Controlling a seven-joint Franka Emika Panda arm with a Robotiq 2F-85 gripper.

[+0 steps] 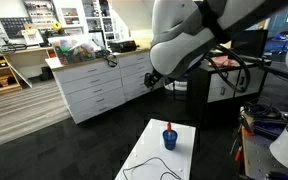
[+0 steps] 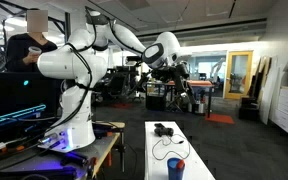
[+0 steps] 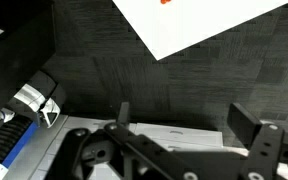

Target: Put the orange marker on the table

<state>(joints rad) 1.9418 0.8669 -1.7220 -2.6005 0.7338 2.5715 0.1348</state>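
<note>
The orange marker point(image 1: 168, 127) stands upright in a blue cup point(image 1: 170, 140) on the small white table point(image 1: 149, 150). A thin black cable point(image 1: 144, 167) runs across the tabletop. In an exterior view the cup point(image 2: 176, 169) sits at the near end of the table point(image 2: 189, 150), with a red tip point(image 2: 177, 161) at its top. My gripper point(image 3: 184, 125) is open and empty, high up and well away from the table. The wrist view shows the table corner point(image 3: 214, 20) and an orange sliver point(image 3: 166, 2) at the top edge.
White drawer cabinets point(image 1: 94, 85) stand behind the table. A small black device point(image 2: 162, 129) lies on the table's far end. A light grey surface point(image 3: 164, 135) lies below the fingers. The robot's base stands on a bench point(image 2: 79, 150) beside the table. The floor is dark carpet.
</note>
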